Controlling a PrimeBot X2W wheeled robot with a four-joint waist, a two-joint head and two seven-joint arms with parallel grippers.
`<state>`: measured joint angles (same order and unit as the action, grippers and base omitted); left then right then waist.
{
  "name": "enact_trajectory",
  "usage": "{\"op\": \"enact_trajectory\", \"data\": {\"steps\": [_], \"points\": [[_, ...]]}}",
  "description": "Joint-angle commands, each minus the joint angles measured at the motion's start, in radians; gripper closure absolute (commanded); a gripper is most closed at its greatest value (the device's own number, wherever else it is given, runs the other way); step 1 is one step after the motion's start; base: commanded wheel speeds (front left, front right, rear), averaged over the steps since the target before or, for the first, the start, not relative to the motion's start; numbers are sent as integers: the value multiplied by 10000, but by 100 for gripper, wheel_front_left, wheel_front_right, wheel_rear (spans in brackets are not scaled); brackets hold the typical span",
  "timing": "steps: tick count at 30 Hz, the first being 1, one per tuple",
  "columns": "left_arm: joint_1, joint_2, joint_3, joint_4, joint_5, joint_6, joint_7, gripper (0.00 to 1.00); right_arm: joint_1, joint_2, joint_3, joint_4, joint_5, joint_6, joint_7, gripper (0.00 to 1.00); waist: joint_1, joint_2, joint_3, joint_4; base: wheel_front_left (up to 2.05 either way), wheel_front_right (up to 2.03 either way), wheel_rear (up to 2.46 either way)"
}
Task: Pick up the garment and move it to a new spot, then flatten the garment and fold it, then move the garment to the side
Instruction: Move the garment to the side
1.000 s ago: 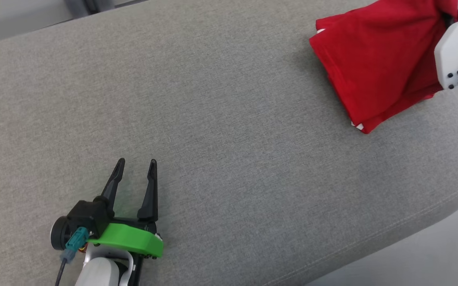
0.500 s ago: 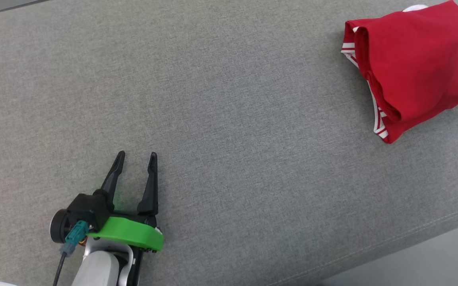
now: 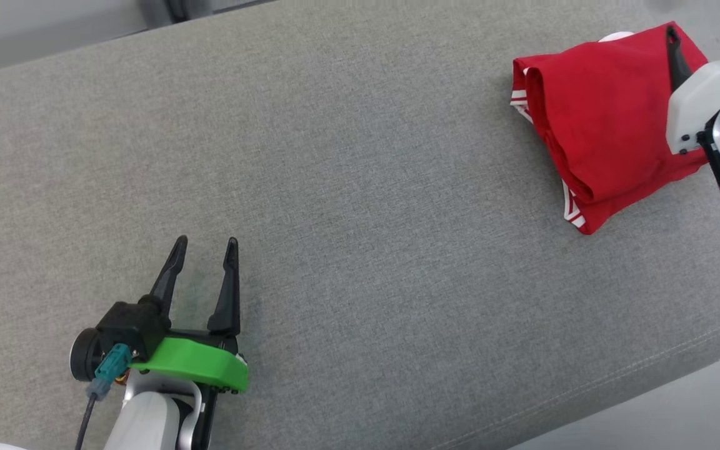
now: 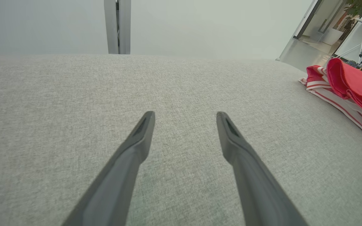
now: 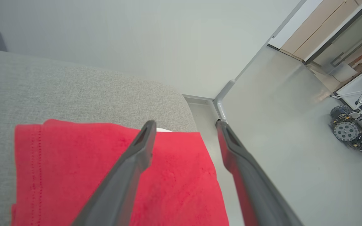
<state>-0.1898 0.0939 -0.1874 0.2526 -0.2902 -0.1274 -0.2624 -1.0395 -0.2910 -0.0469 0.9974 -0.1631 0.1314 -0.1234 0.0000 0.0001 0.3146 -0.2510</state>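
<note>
The garment (image 3: 604,131), red with white-striped trim, lies folded near the far right end of the grey cushion (image 3: 360,206). It also appears at the right edge of the left wrist view (image 4: 350,83) and beneath the fingers in the right wrist view (image 5: 105,175). My right gripper (image 5: 184,125) stands open just above the garment's right edge, nothing between its fingers; one dark finger (image 3: 675,53) and the white wrist show in the head view. My left gripper (image 3: 204,247) rests open over bare cushion at the lower left, far from the garment.
The cushion's rounded front edge (image 3: 616,387) runs along the lower right, with pale floor (image 5: 278,131) beyond its right end. A small wheeled machine (image 5: 353,131) with cables stands on that floor. A wall post (image 4: 117,26) rises behind the cushion.
My right gripper has opened and let go of the garment, which now lies folded on the cushion. The head camera shifted between frames. The left gripper stayed put.
</note>
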Motion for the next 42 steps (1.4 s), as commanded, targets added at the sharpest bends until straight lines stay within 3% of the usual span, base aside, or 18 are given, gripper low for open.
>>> {"op": "enact_trajectory", "data": {"steps": [1, 13, 20, 32, 42], "points": [[-100, 56, 109, 28, -69, -50, -29, 0, 186, 111, -20, -35, -67, -17, -190, 0, 0, -1, -507, 114, 0, 0, 0], [815, -192, 1034, 227, -360, 40, -29, 0, 1716, 1591, -569, -450, 520, -17, -1341, 0, 0, -1, -2146, 1170, 0, 0, 0], [1500, -310, 1323, 306, -329, 49, -29, 0, 3682, 2214, -835, -1897, 889, -17, -1416, 0, 0, -1, -2753, 1740, 0, 0, 0], [2500, -412, 1536, 108, -224, 205, -27, 0, 7550, 2379, 486, -5030, 2777, -17, -1425, 0, 0, -1, -3204, 2107, 0, 0, 0], [3098, -424, 1369, -265, -504, 330, -29, 0, 8941, 2380, 812, -5878, 3128, -17, -1426, 0, 0, -1, -3285, 2112, 0, 0, 0]]}}
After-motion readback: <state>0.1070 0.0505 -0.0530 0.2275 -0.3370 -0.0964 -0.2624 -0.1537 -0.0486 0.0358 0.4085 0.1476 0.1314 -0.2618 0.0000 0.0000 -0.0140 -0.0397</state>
